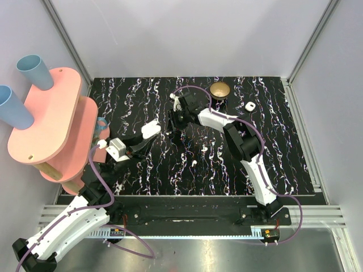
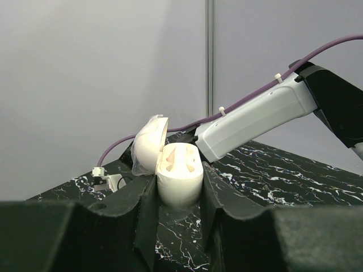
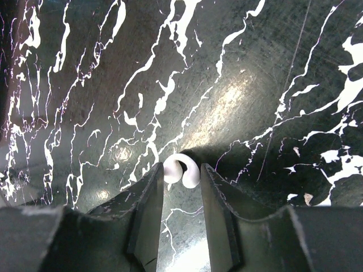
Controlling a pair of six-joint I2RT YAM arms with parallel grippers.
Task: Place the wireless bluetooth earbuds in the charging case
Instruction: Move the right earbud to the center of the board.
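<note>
Earbud (image 3: 181, 171) between right gripper's open jaws shows only in right wrist view

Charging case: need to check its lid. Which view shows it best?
Left wrist: the charging case looms close, lid open, sockets visible, in the left end effector. Top external shows a white speck; right wrist, nothing.

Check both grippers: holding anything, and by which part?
Left gripper clamps the charging case by its lower body, lid open. Right gripper has an earbud between its jaws; whether it is actually gripped cannot be told.
</note>
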